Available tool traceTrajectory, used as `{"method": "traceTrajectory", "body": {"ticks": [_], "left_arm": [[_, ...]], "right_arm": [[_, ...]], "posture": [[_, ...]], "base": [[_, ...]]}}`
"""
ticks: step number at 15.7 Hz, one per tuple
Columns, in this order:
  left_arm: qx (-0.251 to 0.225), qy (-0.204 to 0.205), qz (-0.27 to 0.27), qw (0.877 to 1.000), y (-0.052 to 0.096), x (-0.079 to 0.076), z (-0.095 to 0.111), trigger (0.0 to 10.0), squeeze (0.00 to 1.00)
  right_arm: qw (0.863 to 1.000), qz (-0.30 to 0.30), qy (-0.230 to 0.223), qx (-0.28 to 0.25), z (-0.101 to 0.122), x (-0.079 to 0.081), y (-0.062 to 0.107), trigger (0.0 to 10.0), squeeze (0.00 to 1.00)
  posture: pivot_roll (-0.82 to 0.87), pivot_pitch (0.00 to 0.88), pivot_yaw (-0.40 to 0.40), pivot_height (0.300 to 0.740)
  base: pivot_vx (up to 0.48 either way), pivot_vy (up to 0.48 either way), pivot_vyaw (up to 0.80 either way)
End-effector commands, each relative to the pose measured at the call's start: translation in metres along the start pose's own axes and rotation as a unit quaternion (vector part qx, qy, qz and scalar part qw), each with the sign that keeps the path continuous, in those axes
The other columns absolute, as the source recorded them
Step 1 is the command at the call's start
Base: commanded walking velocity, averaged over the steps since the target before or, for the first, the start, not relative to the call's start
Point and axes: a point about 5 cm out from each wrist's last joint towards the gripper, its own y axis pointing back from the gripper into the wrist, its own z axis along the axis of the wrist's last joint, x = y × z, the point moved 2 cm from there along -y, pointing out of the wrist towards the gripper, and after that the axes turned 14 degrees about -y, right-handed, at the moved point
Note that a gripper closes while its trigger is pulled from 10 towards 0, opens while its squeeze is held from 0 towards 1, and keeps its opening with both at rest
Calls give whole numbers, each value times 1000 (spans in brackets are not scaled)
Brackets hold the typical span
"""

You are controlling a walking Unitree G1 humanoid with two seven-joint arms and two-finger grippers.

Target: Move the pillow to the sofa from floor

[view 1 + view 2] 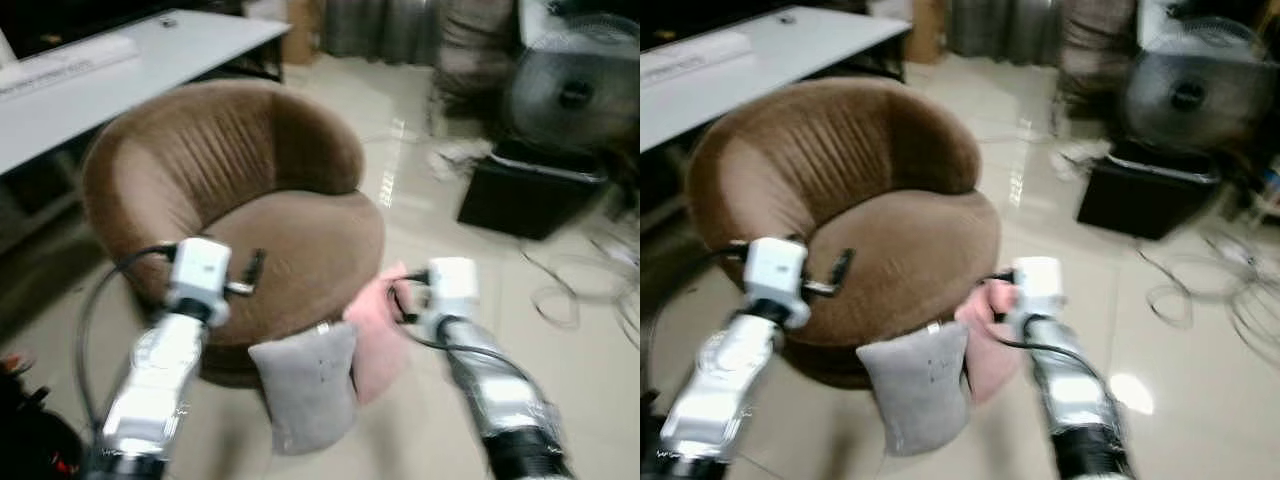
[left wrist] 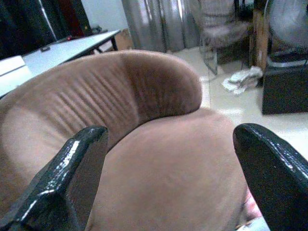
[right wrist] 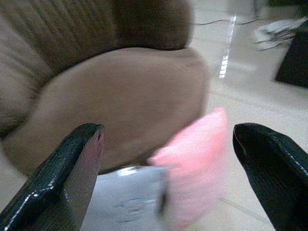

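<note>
Both end effectors gape empty: left end effector [image 2: 168,178] over the brown sofa [image 1: 290,240], right end effector [image 3: 168,178] above pink pillow [image 1: 378,335] and grey pillow [image 1: 305,385], which lean against the sofa's front edge on open floor [image 1: 580,390].

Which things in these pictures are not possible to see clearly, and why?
- Pink pillow: partly covered by the grey pillow and the right claw; blurred in the right wrist view.
- Sofa base: hidden behind both pillows.
- Mark on the grey pillow: too blurred to read.
- Cables on the floor: smeared by motion.
</note>
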Motion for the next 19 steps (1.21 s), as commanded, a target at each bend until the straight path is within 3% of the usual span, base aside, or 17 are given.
{"method": "traceTrajectory", "body": {"ticks": [1, 17, 19], "left_arm": [[-4, 2, -3, 1000, -3, -3, 4, 10000, 0], [-4, 1, -3, 1000, -5, -2, 4, 10000, 0], [-18, -22, -9, 1000, -5, -4, 8, 10000, 0]], "right_arm": [[1000, -14, 6, -8, 7, -10, 1, 10000, 0], [1000, -15, 3, -9, 8, -11, 0, 10000, 0], [1000, -16, 5, -9, 8, -11, 0, 10000, 0]], "posture": [[54, 0, 57, 740], [54, 0, 54, 740], [53, 0, 54, 740]], "base": [[0, 472, -619], [0, 469, -620], [0, -240, -672]]}}
